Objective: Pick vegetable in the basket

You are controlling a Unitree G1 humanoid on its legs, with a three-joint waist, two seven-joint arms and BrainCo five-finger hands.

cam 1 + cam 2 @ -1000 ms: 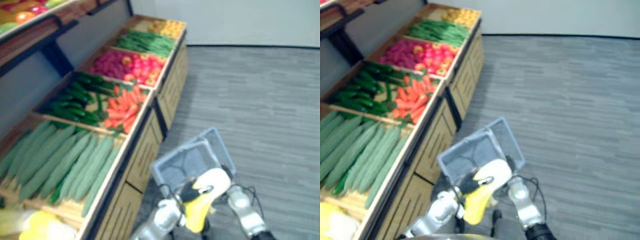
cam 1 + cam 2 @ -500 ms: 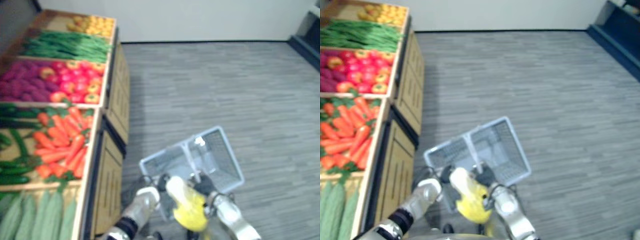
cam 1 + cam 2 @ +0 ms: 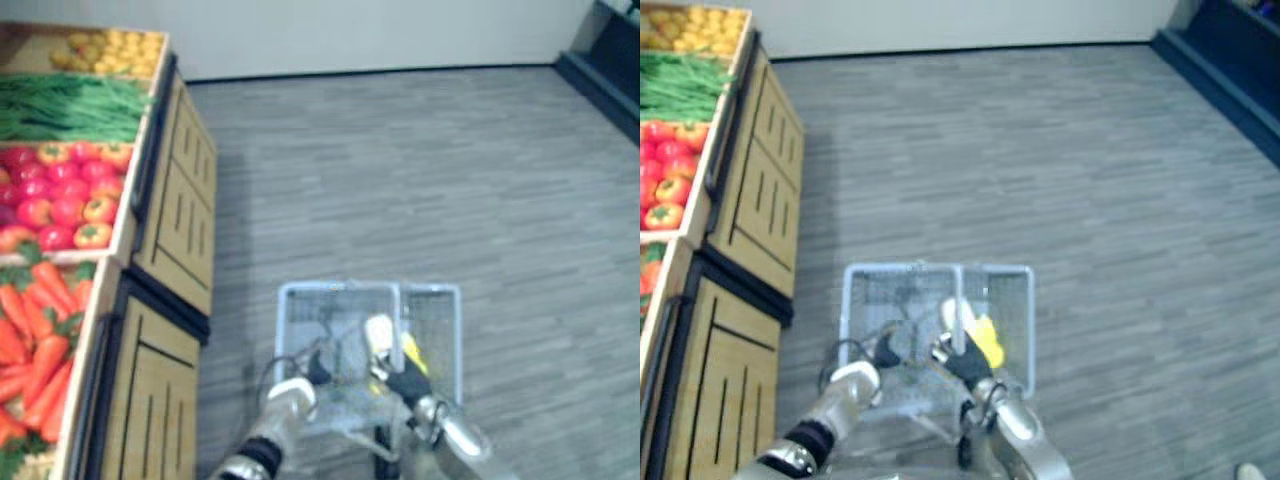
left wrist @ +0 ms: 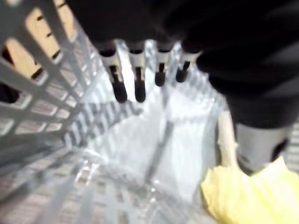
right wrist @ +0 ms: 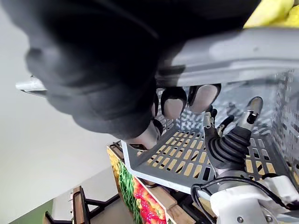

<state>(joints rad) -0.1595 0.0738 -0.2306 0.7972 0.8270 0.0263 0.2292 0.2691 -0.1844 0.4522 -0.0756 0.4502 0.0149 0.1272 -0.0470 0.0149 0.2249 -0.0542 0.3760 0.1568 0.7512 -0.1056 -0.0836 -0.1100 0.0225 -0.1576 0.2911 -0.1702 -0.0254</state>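
Wooden produce stand holding carrots at nine o'clock. At six o'clock, the left hand reaches straight-fingered, holding nothing, into a pale wire basket. The right hand seems curled around the basket's handle, with a yellow-white vegetable lying in the basket.

Basket right of produce stand

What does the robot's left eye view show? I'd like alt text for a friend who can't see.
The robot's right hand holds a pale mesh basket by its handle, a yellow and white leafy vegetable inside, with its left hand at the basket's near edge. Grey floor lies around, and a wooden produce stand with carrots runs along the left.
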